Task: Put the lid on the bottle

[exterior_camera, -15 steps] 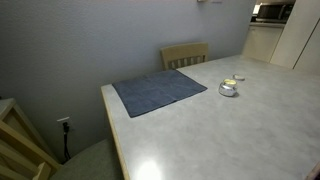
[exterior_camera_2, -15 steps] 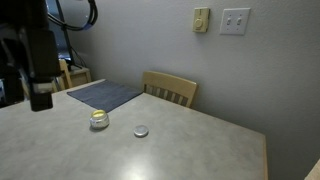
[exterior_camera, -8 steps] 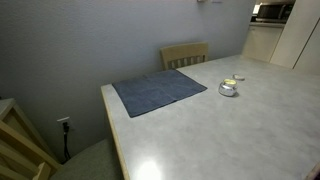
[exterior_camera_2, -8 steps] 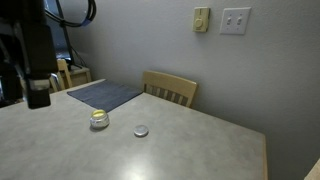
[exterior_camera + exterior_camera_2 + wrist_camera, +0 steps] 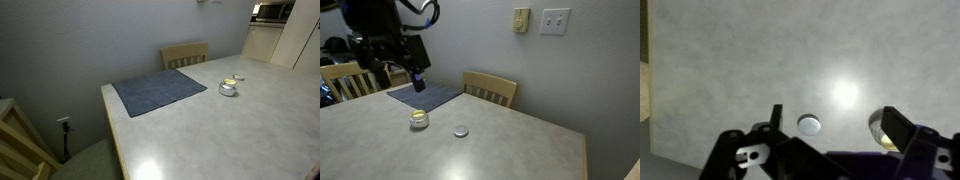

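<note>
Arm [image 5: 380, 25] has swung away since the last look. It was a big dark block hugging the left edge of the frame, close to the camera, and now it sits further back in the upper left, its lower end showing just above the mat [image 5: 424, 95] in the picture. Lid and bottle haven't budged.

Closest stuff first, so wrist view: the gripper [image 5: 832, 118] fills the bottom of the frame, jaws spread as wide as they go, nothing between them. Past the fingertips, the lid [image 5: 810, 124] is a small pale disc lying flat on the table [image 5: 730, 60], low in the frame just right of centre. The bottle [image 5: 877, 128] peeks out at lower right, half hidden behind one finger, so the two are near each other but apart. There's a bright glare spot on the table just above them.

In both exterior views the table is a big pale speckled slab. In an exterior view the bottle [image 5: 418, 120] stands upright left of centre, with the lid [image 5: 461, 131] flat on the table a little to its right, not touching. In an exterior view the bottle [image 5: 229, 90] glints silver right of centre and the lid [image 5: 234, 79] lies just behind it.

Further back, the grey-blue mat [image 5: 158, 92] lies flat along the table's far edge, well apart from both. A wooden chair [image 5: 490, 88] stands behind that edge, and on the wall at upper right are two plates [image 5: 555, 19].
</note>
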